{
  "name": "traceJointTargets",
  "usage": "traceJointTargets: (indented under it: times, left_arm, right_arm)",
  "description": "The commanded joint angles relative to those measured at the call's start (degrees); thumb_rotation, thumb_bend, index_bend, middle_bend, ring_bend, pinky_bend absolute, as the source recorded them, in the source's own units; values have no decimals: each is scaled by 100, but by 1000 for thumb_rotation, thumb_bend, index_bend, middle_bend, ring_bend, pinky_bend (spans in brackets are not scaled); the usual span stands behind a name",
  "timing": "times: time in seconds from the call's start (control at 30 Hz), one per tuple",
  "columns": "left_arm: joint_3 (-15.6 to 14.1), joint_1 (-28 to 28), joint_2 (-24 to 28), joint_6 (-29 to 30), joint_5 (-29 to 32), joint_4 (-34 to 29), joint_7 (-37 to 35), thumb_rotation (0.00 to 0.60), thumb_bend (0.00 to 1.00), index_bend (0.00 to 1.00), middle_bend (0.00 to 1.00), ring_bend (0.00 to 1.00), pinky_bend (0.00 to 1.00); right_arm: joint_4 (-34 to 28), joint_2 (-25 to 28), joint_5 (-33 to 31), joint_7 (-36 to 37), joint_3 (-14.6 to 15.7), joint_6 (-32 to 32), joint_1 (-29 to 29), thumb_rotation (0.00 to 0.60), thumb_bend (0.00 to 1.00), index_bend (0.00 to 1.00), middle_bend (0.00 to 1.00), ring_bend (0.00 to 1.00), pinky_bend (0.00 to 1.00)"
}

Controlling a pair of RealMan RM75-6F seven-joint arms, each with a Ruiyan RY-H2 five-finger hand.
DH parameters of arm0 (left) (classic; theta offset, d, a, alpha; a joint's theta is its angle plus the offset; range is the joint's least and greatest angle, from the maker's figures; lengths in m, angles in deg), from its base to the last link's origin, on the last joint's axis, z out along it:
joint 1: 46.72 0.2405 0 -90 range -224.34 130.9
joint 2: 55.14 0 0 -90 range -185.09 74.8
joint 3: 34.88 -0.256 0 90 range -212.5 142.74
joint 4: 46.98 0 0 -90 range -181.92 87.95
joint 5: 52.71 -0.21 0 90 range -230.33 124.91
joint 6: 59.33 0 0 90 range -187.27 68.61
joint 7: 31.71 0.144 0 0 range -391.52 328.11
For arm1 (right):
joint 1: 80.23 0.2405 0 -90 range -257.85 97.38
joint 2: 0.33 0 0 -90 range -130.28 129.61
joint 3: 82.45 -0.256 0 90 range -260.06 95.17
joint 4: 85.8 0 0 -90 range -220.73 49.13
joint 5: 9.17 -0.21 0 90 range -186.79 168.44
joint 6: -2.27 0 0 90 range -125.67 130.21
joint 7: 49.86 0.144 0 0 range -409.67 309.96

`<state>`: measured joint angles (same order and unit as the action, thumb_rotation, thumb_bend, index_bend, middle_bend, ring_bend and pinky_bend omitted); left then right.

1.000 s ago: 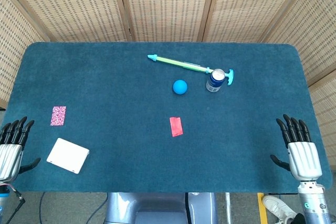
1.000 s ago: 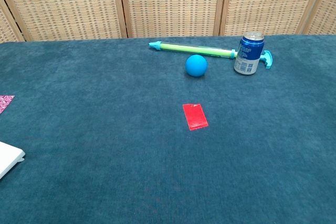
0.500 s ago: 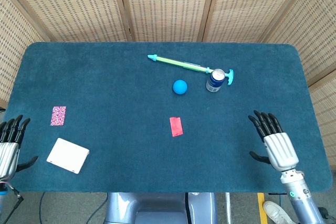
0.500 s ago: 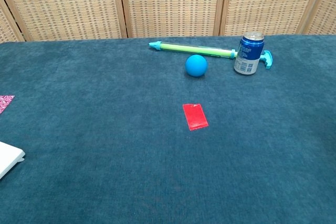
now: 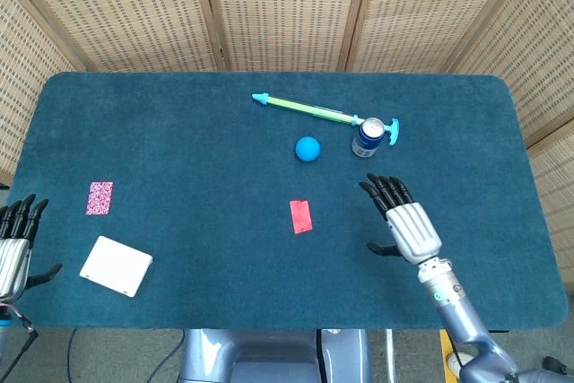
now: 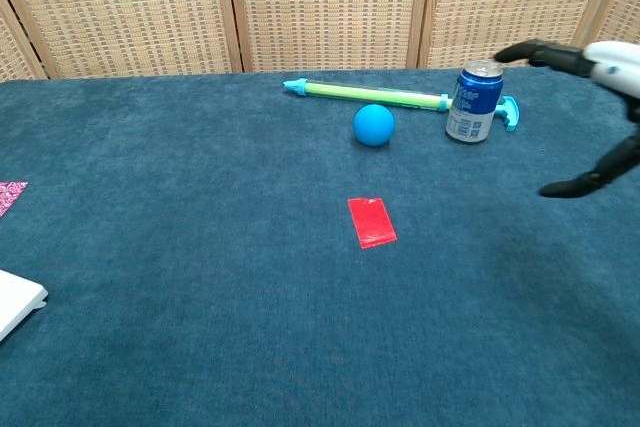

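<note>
Just beyond the fingertips of the right hand (image 5: 405,221) stood the blue can (image 5: 367,137), upright on the dark teal table (image 5: 179,141), with a clear gap between the fingertips and the can. That hand was held above the cloth with its fingers apart and stretched toward the can, the thumb held out to the side, and nothing lay in its grasp. In the chest view the same hand entered from the right edge, its fingers (image 6: 535,51) level with the top of the can and the thumb lower down. Directly behind the can, touching or nearly touching it, lay the green water squirter (image 5: 318,111), its turquoise handle at the can's far side and its nozzle pointing away to the hand's left. To the left of the can, near it but apart, sat the blue ball (image 5: 308,148). Level with the right hand and to its left, a red card (image 5: 301,216) lay flat on the cloth. At the opposite near corner of the table, the left hand (image 5: 14,244) hovered above the table's edge, fingers apart and holding nothing. Beside it lay a white pad (image 5: 117,265), and just beyond that a pink patterned card (image 5: 100,197).
</note>
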<state>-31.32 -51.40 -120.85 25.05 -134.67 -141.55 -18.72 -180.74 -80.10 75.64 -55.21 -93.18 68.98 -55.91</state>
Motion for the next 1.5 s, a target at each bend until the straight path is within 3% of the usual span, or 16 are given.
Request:
traceJointTargets:
  times: [0.03,0.3,0.7,1.5]
  left_arm:
    - [20,-9,10,-14,38,25,-41,600,115,0,0,0,37]
    - [36,-12,46,-23,70,38,-148,600,116,0,0,0,37]
    - [53,-18,82,-28,97,59,-289,600,118,0,0,0,37]
    - [61,-49,103,-117,198,119,-392,600,120,0,0,0,37]
  right_arm:
    - [-113,-424,-400,-338,-207,-212,270,600,142,82,0,0,0]
    - [134,-1027,-888,-769,-320,-439,574,600,209,91,0,0,0]
    - [1013,-1982,-1502,-1424,-375,-513,926,600,321,93,0,0,0]
    - [2047,-2704,-1859,-1452,-368,-728,1250,600,329,93,0,0,0]
